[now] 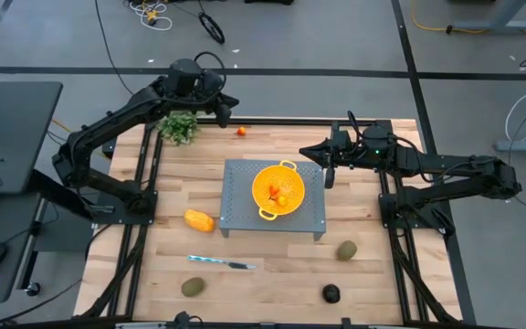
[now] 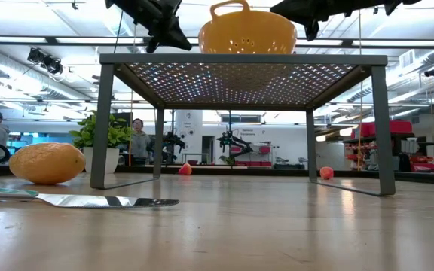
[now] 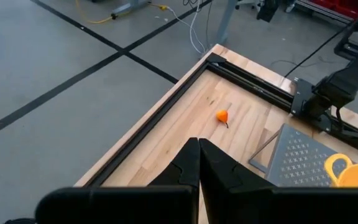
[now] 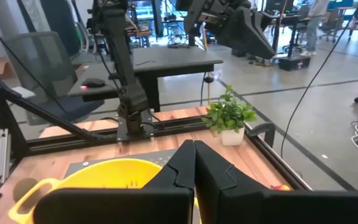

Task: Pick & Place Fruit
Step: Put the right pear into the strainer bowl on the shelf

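Note:
A yellow colander (image 1: 278, 189) stands on a grey perforated stand (image 1: 313, 219) and holds a few tiny orange-red balls (image 1: 278, 195). Another ball (image 1: 241, 131) lies on the wood by the far edge, and one more right of the stand, ahead of my left gripper (image 3: 199, 155). That gripper (image 1: 223, 111) hovers shut, just left of the ball by the far edge. My right gripper (image 1: 327, 171) is shut in the air beside the colander's right rim (image 4: 104, 176). The yellow-orange oblong (image 1: 199, 220), two brownish-green ovals (image 1: 193, 287) (image 1: 347, 250) and the blackish round one (image 1: 331, 293) lie on the table.
A thin knife (image 1: 222, 263) lies near the table's near edge, between the oblong and the left oval. A potted leafy plant (image 1: 179, 126) stands at the far left, under my left arm. The low view shows two balls (image 2: 184, 169) (image 2: 326, 172) beyond the stand's legs.

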`<act>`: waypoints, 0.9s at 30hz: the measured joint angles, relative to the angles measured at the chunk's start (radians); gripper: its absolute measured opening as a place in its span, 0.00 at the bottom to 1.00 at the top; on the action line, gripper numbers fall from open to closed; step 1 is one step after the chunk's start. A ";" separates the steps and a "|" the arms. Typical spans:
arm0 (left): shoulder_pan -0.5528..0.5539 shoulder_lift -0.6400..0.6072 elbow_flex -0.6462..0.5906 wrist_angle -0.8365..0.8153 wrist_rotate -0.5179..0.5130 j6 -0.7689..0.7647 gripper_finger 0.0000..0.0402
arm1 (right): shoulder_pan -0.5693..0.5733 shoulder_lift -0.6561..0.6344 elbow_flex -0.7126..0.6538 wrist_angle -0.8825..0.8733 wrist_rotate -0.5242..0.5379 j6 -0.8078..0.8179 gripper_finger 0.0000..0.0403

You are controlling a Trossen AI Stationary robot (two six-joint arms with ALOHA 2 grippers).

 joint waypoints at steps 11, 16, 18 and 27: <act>0.000 0.000 0.000 0.004 -0.007 0.059 0.01 | -0.046 -0.071 0.000 0.000 0.002 -0.013 0.01; 0.000 -0.001 0.000 0.004 -0.008 0.093 0.01 | -0.073 -0.145 0.000 -0.021 0.003 -0.073 0.01; 0.000 -0.001 0.000 0.004 -0.007 0.106 0.01 | -0.086 -0.169 0.000 -0.051 0.004 -0.071 0.01; 0.000 -0.001 0.000 0.003 -0.004 0.132 0.01 | -0.104 -0.225 0.000 -0.122 0.004 -0.058 0.01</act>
